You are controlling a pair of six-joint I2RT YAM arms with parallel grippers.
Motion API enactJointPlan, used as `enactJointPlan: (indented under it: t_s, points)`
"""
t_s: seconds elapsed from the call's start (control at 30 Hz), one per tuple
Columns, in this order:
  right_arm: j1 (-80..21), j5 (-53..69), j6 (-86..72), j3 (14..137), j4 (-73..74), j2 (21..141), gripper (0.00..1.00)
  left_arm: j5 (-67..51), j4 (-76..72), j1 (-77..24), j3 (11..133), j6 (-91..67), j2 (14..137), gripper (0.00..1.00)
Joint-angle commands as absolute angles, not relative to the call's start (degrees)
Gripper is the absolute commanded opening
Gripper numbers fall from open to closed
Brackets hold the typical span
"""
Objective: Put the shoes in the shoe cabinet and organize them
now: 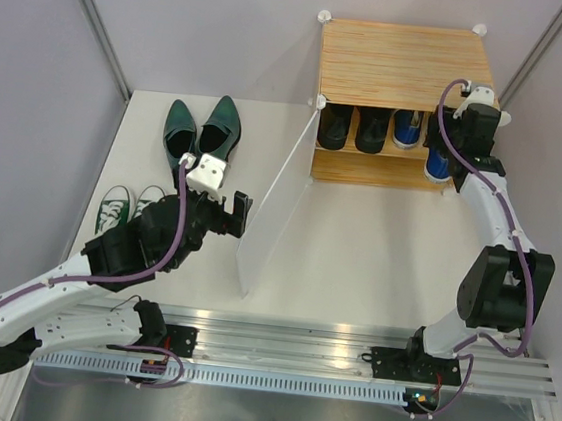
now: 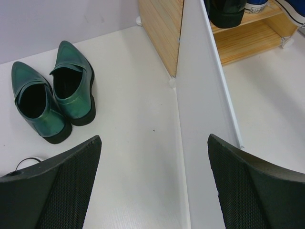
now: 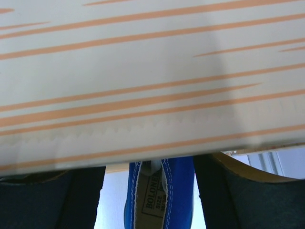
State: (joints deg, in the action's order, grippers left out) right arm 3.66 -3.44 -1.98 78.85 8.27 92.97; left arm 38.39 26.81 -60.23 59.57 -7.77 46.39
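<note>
R pincer (image 1: 446,153), top view: reached into the R end of the shoe cabinet (image 1: 398,52), just over a blue sneaker (image 1: 436,167) whose heel pokes past the shelf's front edge. Its mate (image 1: 406,131) and the black dress shoes (image 1: 355,128) are set further in. Jaw state can't be read here. Step is judged to be the release: the arm should be drawn straight back w/o snagging the heel, then the shoe nudged in level w/ its mate. L pincer (image 1: 225,215) is held beside the swung-out door panel (image 1: 276,205). The pointed green pair (image 1: 201,132) and white-toed sneakers (image 1: 112,211) are left on the table (image 1: 357,249), near it.

L wrist view: L fingers (image 2: 57,186) are spread wide, nothing gripped. The door panel's edge (image 2: 200,95) runs betw. them, nearer the view's R finger. The pointed green pair (image 2: 52,90) lies ahead-left, apart from the pincer.

R wrist view: R jaws are seen apart w/ the blue sneaker (image 3: 162,195) betw. them. A gap shows on one side; the other finger sits close, contact can't be told. Wood-grain cabinet panel fills the view above.
</note>
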Motion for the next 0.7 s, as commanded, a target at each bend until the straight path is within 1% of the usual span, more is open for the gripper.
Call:
enactJointPlan:
  t_s: [0.0,0.03,0.07,0.17,0.27,0.47,0.53,0.67]
  points:
    - [3.34,-3.87,-3.69,78.22,4.48,89.04,0.76,37.00,24.96,-60.03,59.33,-5.98,45.70,0.94]
    - [3.43,-4.13,-3.95,78.05,4.48,88.60,0.77,36.83,24.96,-60.03,59.33,-6.06,45.62,0.94]
    - [3.43,-4.48,-4.74,77.96,4.40,87.64,0.82,36.74,25.05,-60.03,59.33,-6.06,45.62,0.94]
    - [3.43,-4.83,-5.80,77.78,4.74,86.23,0.90,36.74,25.05,-60.03,59.24,-6.06,45.70,0.94]
    - [3.43,-4.92,-6.77,77.70,5.71,84.82,0.93,36.83,24.96,-60.03,59.24,-6.15,45.53,0.94]
    - [3.43,-1.23,-7.82,77.70,11.77,81.83,0.93,37.18,25.05,-60.03,59.15,-6.15,45.09,0.94]
    - [3.43,-2.02,-9.22,76.82,13.53,80.51,0.93,37.09,24.96,-60.03,59.15,-6.33,45.00,0.94]
    - [3.43,-6.15,-13.70,71.39,16.26,73.85,0.92,36.65,24.87,-60.03,59.06,-6.59,45.00,0.94]
